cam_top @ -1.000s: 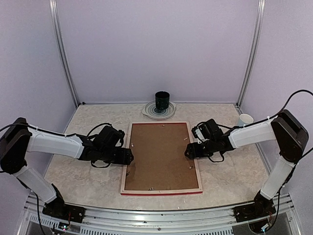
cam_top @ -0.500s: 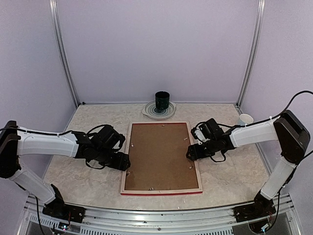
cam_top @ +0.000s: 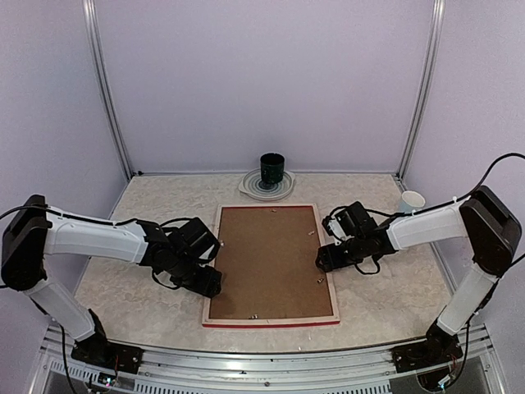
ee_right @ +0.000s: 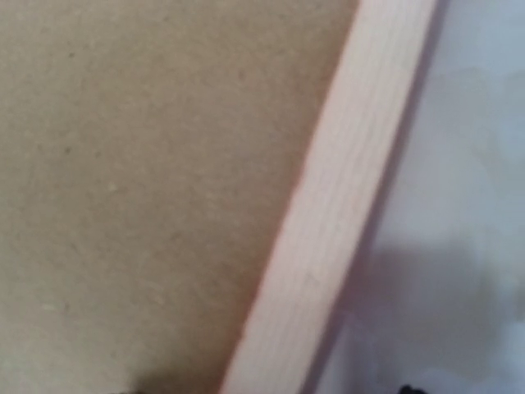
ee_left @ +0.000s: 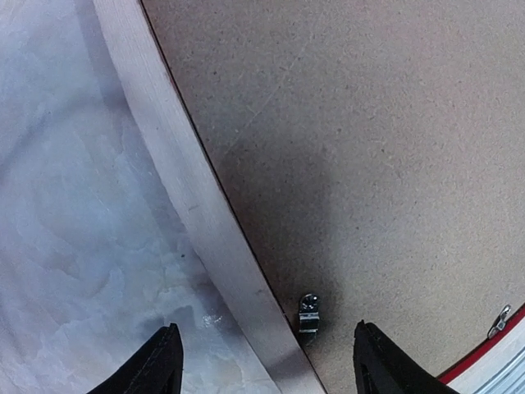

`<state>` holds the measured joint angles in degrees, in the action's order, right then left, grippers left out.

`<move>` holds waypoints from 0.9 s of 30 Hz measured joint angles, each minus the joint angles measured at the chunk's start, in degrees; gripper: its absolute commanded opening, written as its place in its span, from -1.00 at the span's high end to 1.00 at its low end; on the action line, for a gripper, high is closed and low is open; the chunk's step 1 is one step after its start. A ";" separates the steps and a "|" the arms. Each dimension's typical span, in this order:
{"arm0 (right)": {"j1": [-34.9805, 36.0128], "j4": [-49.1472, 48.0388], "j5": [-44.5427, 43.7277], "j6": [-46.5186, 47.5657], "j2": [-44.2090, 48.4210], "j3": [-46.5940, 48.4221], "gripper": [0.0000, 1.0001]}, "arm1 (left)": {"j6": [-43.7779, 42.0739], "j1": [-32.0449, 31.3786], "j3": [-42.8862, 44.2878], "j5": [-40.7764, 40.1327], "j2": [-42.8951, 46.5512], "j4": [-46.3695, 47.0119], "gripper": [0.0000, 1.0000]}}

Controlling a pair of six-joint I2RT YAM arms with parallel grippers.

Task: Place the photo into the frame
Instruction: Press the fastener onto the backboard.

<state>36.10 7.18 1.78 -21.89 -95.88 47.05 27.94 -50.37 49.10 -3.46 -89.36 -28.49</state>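
Our left claw (cam_top: 212, 284) stands wide open and holds nothing. It is low over the left rail of the frame (cam_top: 271, 322), with one finger above the table (cam_top: 385, 304) and the other above the backing board (cam_top: 267, 263). A small metal clip (ee_left: 308, 310) shows between them. Our right claw (cam_top: 323, 261) is also spread wide and empty, at the right rail. We see the frame lying flat in the middle of the table, pale wood back upward, with the brown board inside it. We cannot see the photo.
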 measured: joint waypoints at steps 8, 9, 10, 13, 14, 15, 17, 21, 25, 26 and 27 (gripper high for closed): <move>0.00 -1.86 -1.46 -0.02 0.72 -1.60 -0.42 | 0.02 -0.63 1.44 -0.90 -1.03 -2.05 -0.29; 0.00 -1.97 -1.53 -0.04 0.76 -1.70 -0.42 | 0.02 -0.63 1.44 -1.11 -1.03 -2.10 -0.28; 0.00 -2.12 -1.62 -0.04 0.79 -1.79 -0.42 | 0.02 -0.63 1.44 -1.36 -1.03 -2.23 -0.27; 0.00 -2.40 -1.64 -0.04 0.85 -1.95 -0.43 | 0.04 -0.63 1.44 -1.97 -1.11 -2.64 -0.19; 0.00 -2.45 -1.64 -0.04 0.85 -1.97 -0.42 | 0.07 -0.63 1.44 -2.21 -1.22 -2.71 -0.18; 0.00 -2.49 -1.64 -0.04 0.85 -1.99 -0.43 | 0.07 -0.63 1.44 -2.45 -1.33 -2.75 -0.17; 0.00 -2.60 -1.64 -0.04 0.85 -2.03 -0.42 | 0.07 -0.66 1.44 -2.97 -1.73 -2.84 -0.17; 0.00 -2.84 -1.64 -0.04 0.87 -2.16 -0.42 | 0.04 -0.68 1.44 -3.06 -2.64 -2.86 -0.14; 0.00 -2.89 -1.64 -0.04 0.96 -2.25 -0.42 | 0.02 -0.76 1.70 -3.04 -2.86 -2.89 -0.04; 0.00 -2.95 -1.64 -0.07 0.96 -2.29 -0.42 | -0.02 -0.79 1.75 -3.04 -2.91 -2.89 -0.03; 0.00 -3.02 -1.64 -0.04 0.96 -2.34 -0.42 | -0.04 -0.81 1.75 -3.06 -2.91 -2.89 -0.02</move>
<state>36.10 4.16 0.14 -21.93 -94.91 44.71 27.90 -51.18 50.85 -6.52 -92.27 -31.38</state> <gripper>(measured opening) 0.712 0.525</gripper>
